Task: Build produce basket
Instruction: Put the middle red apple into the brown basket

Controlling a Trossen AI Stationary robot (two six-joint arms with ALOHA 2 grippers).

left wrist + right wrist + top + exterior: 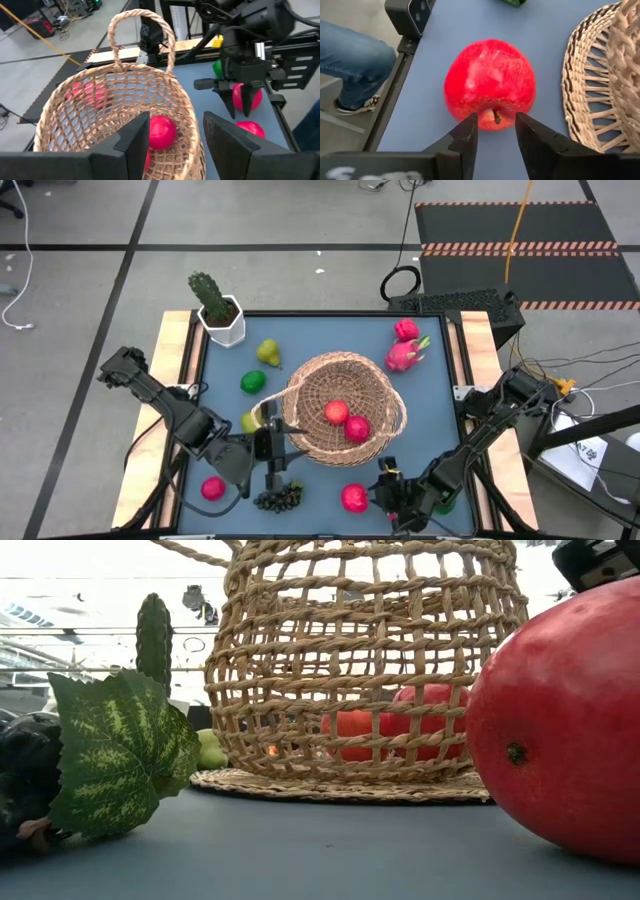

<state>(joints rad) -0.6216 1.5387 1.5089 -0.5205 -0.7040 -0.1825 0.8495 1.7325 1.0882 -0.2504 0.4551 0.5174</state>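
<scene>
A: At the left rim of the basket [345,408], the left gripper [272,423] has its fingers apart above the wicker wall. Could that tip it?

B: Possibly, if it drags. Two red fruits [346,420] lie inside.

A: And right?

B: The right gripper [496,131] is spread just short of a red apple [490,82] beside the basket, near edge; a glancing touch may roll it away.

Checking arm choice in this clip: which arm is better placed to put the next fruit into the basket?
Right, probably. The right gripper is open just in front of a red apple beside the basket. The left gripper is open over the basket's rim, near no loose fruit.
</scene>
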